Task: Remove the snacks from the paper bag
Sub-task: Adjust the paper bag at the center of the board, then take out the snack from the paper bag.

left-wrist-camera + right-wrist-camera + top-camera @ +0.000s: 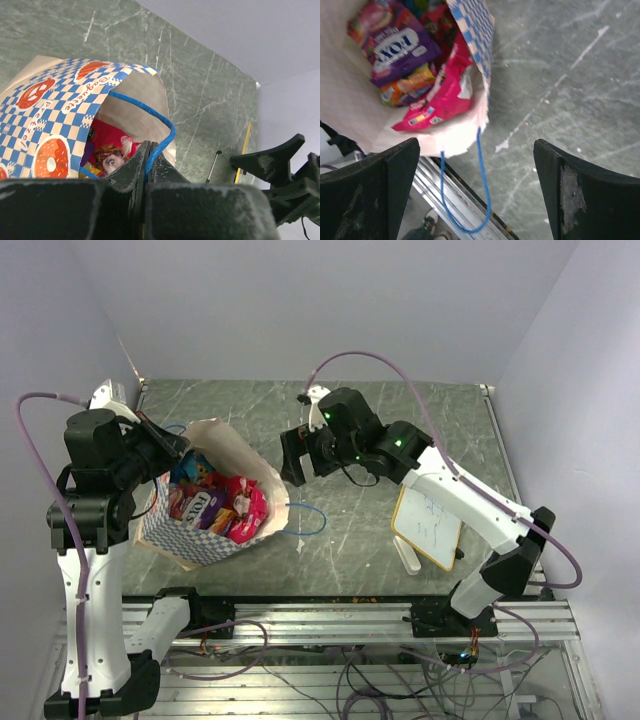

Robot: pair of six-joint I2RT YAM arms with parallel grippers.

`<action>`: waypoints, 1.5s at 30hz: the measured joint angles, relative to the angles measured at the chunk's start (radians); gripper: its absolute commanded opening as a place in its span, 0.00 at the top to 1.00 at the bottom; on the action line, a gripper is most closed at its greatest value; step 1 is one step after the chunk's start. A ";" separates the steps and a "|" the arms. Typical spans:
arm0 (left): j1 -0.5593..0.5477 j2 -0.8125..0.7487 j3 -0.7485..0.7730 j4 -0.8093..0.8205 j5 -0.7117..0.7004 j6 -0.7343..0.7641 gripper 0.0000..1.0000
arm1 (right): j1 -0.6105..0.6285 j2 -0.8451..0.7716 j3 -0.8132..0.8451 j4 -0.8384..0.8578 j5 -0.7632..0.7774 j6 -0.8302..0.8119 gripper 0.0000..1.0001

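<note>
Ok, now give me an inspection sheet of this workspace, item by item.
Surface: grey-green marbled table, faint scuffs.
Job's things: paper bag open at the left; snacks inside it, none seen on the table.
Clutter: whiteboard lying at the right.
Grippers: left gripper shut on the bag's blue string handle; right gripper open, empty, by the bag's mouth.
Cables: purple cables looping off both arms; loose wires below the front rail.
Surroundings: plain pale walls; a person's legs and shoes beyond the front rail.
</note>
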 measured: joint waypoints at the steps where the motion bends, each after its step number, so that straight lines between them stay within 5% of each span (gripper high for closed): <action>1: 0.000 0.001 0.000 -0.009 0.000 0.002 0.93 | 0.004 0.004 0.011 0.015 -0.002 0.010 0.07; 7: 0.000 -0.015 -0.002 -0.016 0.000 -0.011 0.93 | 0.070 0.084 0.018 0.124 -0.017 0.072 0.20; 10: 0.000 -0.039 -0.019 -0.015 -0.002 -0.025 0.93 | 0.098 0.135 -0.010 0.189 -0.004 0.122 0.35; 34: 0.000 0.001 -0.018 -0.015 0.053 -0.123 0.93 | 0.138 0.338 0.038 0.211 0.117 0.266 0.39; 45: 0.000 0.003 -0.019 -0.013 0.089 -0.137 0.93 | 0.163 0.411 0.081 0.204 0.133 0.226 0.75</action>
